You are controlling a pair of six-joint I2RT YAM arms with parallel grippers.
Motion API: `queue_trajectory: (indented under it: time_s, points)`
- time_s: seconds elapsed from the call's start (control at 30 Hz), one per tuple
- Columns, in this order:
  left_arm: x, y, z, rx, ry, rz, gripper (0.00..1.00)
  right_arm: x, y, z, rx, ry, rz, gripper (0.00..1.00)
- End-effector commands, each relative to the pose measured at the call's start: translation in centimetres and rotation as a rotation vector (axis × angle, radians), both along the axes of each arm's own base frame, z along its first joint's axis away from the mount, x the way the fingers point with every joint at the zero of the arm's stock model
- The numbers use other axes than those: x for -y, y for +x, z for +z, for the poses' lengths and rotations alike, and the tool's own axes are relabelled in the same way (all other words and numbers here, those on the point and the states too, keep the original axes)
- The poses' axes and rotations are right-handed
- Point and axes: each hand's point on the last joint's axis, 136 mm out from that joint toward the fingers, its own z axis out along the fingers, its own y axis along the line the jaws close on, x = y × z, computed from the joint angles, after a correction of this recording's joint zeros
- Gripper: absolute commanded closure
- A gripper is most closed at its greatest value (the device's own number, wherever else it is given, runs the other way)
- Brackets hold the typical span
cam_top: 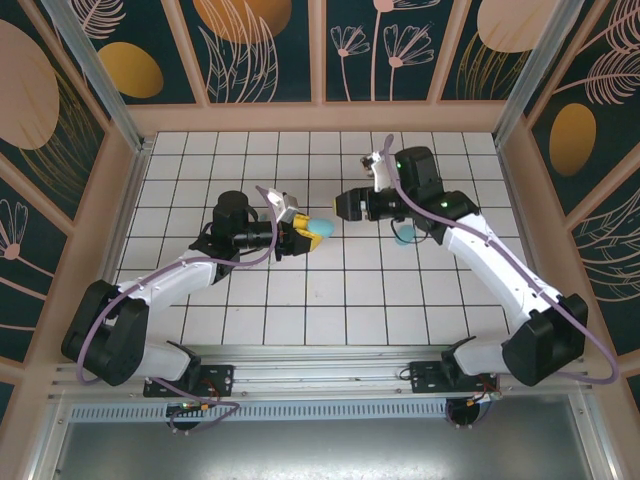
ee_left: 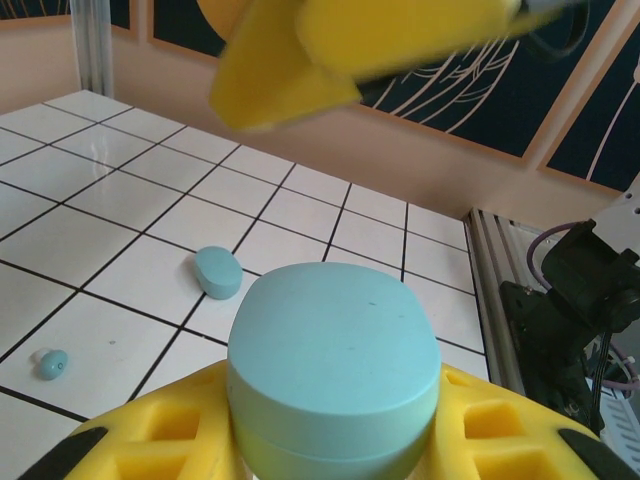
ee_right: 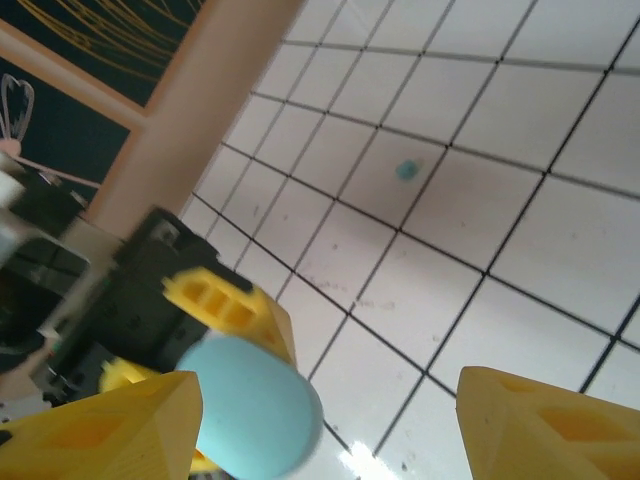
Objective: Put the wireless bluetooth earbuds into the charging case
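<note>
My left gripper [cam_top: 305,232] is shut on a light-blue pebble-shaped charging case [cam_top: 322,230], lid closed, held above the tiles; in the left wrist view the case [ee_left: 335,370] sits between the yellow fingers [ee_left: 140,445]. My right gripper [cam_top: 338,207] hangs just right of that case, jaws wide apart and empty. The right wrist view shows the gripper [ee_right: 330,385] facing the held case [ee_right: 250,412]. One tiny light-blue earbud [ee_left: 50,364] lies on a tile, and the right wrist view shows an earbud [ee_right: 406,170] on the floor.
A second light-blue case [cam_top: 403,237] lies on the tiles under the right arm, also seen as the case [ee_left: 218,272] from the left wrist. Wooden walls [cam_top: 320,117] ring the white tiled floor. A metal rail [cam_top: 320,360] runs along the near edge.
</note>
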Motion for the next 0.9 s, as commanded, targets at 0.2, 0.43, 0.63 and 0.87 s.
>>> queue_trajectory:
  time_s: [0.2, 0.43, 0.63, 0.87]
  points:
    - [-0.8, -0.2, 0.7, 0.085, 0.036, 0.028, 0.99, 6.1, 4.9, -9.7, -0.132, -0.262, -0.332, 0.39]
    - [-1.5, -0.2, 0.3, 0.123, 0.062, 0.078, 1.0, 3.0, 6.8, -10.7, -0.214, -0.181, -0.27, 0.59]
    - [-1.7, 0.1, 0.2, 0.171, 0.093, 0.085, 1.0, 4.1, 5.7, -12.0, -0.098, -0.244, -0.311, 0.46]
    - [-2.7, 1.3, 0.1, 0.27, 0.153, 0.172, 1.0, 3.2, 5.5, -9.3, -0.049, -0.158, -0.265, 0.61]
